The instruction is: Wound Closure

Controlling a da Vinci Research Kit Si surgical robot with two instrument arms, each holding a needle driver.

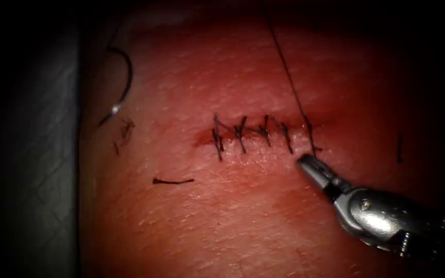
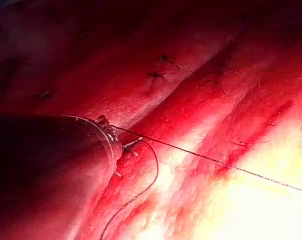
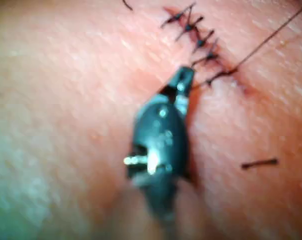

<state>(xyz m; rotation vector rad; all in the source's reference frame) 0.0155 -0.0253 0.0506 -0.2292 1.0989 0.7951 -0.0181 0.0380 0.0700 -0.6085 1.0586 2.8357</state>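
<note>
Needle [image 1: 122, 87] far left of right gripper [image 1: 307, 166].

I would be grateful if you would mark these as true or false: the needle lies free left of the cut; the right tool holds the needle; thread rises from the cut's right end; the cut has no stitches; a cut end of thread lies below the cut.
1. The needle lies free on the tissue, left of the cut. True.
2. The right tool holds the needle. False: its fingers are shut with no needle in them, tip by the cut's right end.
3. The thread rises from the cut's right end. True.
4. The cut has no stitches. False: several stitches cross it.
5. A cut end of thread lies below the cut. True.
</note>
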